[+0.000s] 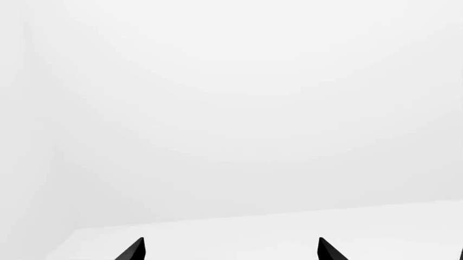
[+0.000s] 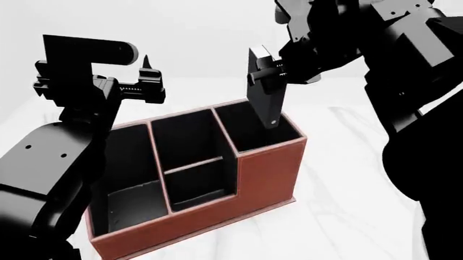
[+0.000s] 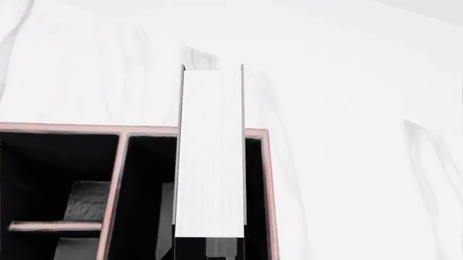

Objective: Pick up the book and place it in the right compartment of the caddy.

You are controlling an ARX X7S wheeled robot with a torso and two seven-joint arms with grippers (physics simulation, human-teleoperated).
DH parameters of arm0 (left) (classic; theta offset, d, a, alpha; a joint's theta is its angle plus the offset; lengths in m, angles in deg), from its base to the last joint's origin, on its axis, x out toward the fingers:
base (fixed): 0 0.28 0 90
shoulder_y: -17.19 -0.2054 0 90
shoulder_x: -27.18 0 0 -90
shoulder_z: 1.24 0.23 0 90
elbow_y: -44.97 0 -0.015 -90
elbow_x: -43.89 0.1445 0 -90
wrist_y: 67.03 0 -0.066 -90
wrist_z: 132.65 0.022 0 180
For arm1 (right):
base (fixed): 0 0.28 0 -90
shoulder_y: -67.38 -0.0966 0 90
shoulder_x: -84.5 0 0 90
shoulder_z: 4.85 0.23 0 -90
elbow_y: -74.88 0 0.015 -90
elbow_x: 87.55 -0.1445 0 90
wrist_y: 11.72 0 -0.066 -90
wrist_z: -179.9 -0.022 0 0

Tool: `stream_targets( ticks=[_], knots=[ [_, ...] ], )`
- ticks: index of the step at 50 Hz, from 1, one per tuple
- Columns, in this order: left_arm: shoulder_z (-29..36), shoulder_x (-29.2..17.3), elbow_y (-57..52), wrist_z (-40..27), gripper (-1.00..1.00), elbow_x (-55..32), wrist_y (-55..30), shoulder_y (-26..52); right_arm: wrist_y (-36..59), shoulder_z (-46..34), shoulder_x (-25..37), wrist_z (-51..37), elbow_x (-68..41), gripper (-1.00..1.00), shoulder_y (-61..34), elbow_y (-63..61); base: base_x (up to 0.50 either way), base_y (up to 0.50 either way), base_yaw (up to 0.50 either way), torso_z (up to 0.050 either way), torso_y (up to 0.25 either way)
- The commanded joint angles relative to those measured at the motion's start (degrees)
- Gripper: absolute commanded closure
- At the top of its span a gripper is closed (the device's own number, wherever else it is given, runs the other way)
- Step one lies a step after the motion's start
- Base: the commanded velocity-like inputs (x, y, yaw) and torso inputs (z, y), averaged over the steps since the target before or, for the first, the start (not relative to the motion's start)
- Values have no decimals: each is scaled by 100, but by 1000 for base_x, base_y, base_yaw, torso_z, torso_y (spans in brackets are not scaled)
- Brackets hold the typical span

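Note:
The reddish-brown caddy (image 2: pixel 246 179) with black interior stands on the white table. Its tall right compartment (image 2: pixel 253 127) is the raised end. My right gripper (image 2: pixel 266 73) is shut on the black book (image 2: pixel 264 95), held upright with its lower end still above the right compartment. In the right wrist view the book's white page edge (image 3: pixel 210 157) runs over the right compartment (image 3: pixel 148 189) of the caddy (image 3: pixel 269 179). My left gripper (image 2: pixel 148 81) hovers open and empty over the caddy's far left side; in the left wrist view (image 1: pixel 230 248) its fingertips (image 1: pixel 136 250) stand wide apart over bare white.
The caddy's divided middle section (image 2: pixel 190 157) and wide low end section (image 2: pixel 129 179) lie left of the tall one. The white marbled table (image 2: pixel 347 179) extends right of the caddy. My right arm (image 2: pixel 412 81) fills the upper right of the head view.

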Motion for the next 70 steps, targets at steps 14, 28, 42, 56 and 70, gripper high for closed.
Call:
stream_targets(
  ticks=[14, 28, 42, 56, 70],
  knots=[
    [25, -26, 35, -29, -100, -42, 29, 15, -96, 81, -10, 79, 490, 100, 408, -85, 0, 0, 0, 0, 1],
    [40, -45, 74, -40, -100, -57, 74, 8, -301, 73, -10, 74, 476, 100, 673, -60, 0, 0, 0, 1, 1],
    [31, -66, 102, -48, -100, -78, 146, -68, -539, 147, -11, 17, 490, 100, 1072, -15, 0, 0, 0, 0, 1],
    [13, -95, 136, -58, -100, -100, 192, -107, -883, 14, -11, -3, 256, 100, 1345, -90, 0, 0, 0, 0, 1],
    [33, -115, 175, -58, -100, -125, 202, -97, -1047, -224, -11, -199, -28, 100, 1585, -165, 0, 0, 0, 1, 1]
  ],
)
